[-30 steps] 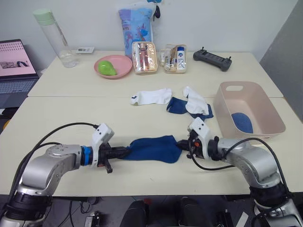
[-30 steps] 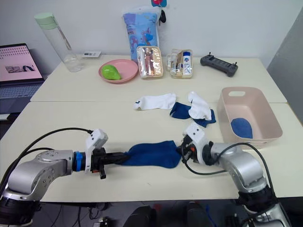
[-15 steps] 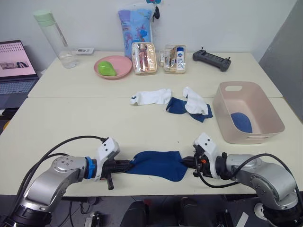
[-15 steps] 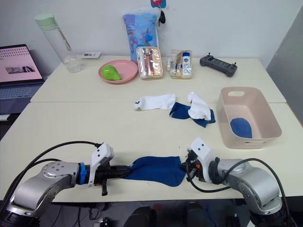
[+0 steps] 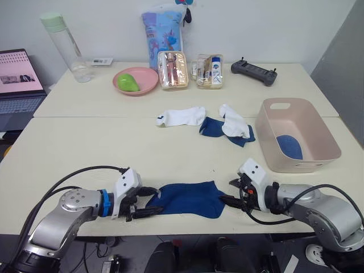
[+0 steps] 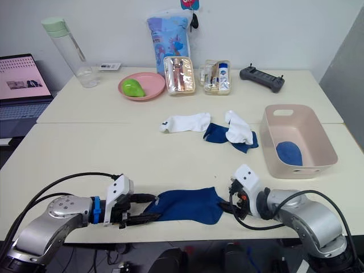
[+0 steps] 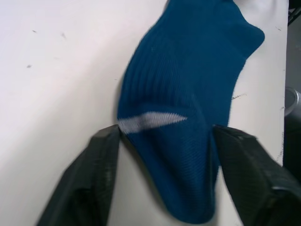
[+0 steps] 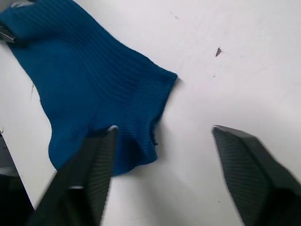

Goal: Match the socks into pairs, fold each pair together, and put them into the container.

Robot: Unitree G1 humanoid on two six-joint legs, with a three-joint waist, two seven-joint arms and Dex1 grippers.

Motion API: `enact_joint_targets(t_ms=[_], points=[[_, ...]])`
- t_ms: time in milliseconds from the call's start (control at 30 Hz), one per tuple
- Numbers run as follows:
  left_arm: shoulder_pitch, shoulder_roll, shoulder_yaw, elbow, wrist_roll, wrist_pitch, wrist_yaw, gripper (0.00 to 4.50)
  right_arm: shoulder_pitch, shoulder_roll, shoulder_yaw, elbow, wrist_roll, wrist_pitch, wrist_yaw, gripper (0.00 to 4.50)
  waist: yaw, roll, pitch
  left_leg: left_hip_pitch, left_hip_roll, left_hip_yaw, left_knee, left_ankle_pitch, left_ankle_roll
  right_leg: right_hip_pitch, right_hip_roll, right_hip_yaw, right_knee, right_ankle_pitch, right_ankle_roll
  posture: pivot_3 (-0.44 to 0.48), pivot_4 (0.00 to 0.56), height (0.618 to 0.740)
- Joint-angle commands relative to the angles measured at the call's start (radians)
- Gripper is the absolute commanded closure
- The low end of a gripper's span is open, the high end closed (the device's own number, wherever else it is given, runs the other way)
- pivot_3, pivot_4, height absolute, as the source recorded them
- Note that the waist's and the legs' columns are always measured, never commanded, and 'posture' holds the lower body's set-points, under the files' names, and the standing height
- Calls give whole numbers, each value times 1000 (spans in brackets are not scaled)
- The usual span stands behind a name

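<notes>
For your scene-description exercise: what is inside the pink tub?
One blue sock lies on the floor of the tub, toward its near end. The near wall hides the strip of floor just behind it.

This looks like an office or lab room. Two pale desks [image 5: 170, 136] stand pushed together against a plain white wall, with an open laptop [image 5: 20, 79] alongside and a black handheld controller [image 5: 254, 72] on top.

Far side of table [image 5: 85, 136]: water bottle [image 5: 65, 45], pink bowl [image 5: 136, 80], black controller [image 5: 254, 71], laptop [image 5: 17, 85]

Blue sock [image 7: 178, 108] lies between spread end effector [image 7: 164, 136] fingers.
</notes>
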Motion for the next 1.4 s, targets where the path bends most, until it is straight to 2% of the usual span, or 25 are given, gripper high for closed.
enact_joint_targets(t_ms=[33,67,233,400,667,833,967,1133,1200,1233,1300,1400], points=[[-50,20,89,71,-23,12,4,180,-28,-1,-42,-22,31,-40,12,0,0,0,0,0,0,0,0,0,0,0,0,0,0,0,0,0,150,733],[-63,23,98,80,-30,14,-1,37,-33,0,-47,-21,33,-45,10,0,-1,0,0,0,0,0,0,0,0,0,0,0,0,0,0,0,150,733],[-172,8,179,94,-115,96,16,37,-55,9,-84,-25,32,-128,-4,0,-1,0,0,-1,0,0,0,0,0,-1,0,0,-1,0,0,0,150,733],[-301,-39,190,52,-215,232,71,37,-75,21,-122,-43,46,-189,-11,0,0,-1,0,-2,0,-1,1,0,0,-1,0,-1,0,0,1,0,150,733],[-253,11,171,52,-125,180,54,37,3,-22,-67,-73,45,-184,-6,0,-3,-1,0,-1,1,0,0,0,0,-1,1,0,0,0,1,0,150,733],[-152,72,137,69,-10,78,25,37,67,-57,-11,-54,25,-208,16,0,-3,0,0,-1,0,1,0,0,0,-1,1,1,0,0,1,0,150,733],[-86,74,115,27,22,19,8,37,94,-69,27,-41,1,-225,2,0,-2,0,0,-1,0,0,0,0,0,-1,1,1,0,0,0,0,150,733],[-27,51,61,-35,49,6,28,37,95,-20,104,-22,-18,-204,-33,0,-1,-1,0,-1,1,0,0,0,0,-1,1,1,0,0,0,0,150,733],[-37,34,34,-33,70,9,52,0,87,-10,123,-5,-27,-200,-43,382,-1,-1,0,-1,1,0,0,0,0,-1,1,1,0,0,1,0,150,733],[-36,29,4,-29,100,-7,59,190,81,-10,136,4,-35,-204,-42,579,-1,-1,0,-1,0,0,0,0,0,-1,1,1,0,0,1,0,150,733],[-35,25,-29,-23,136,-28,64,644,73,-12,150,13,-42,-210,-40,1307,-1,-1,0,-1,0,1,0,0,0,-1,1,1,0,0,1,0,150,733],[-19,5,-33,-53,110,-9,60,1522,56,-11,149,6,-35,-194,-32,2322,-1,0,-1,-1,0,0,0,0,0,0,1,1,0,0,1,0,150,733]])
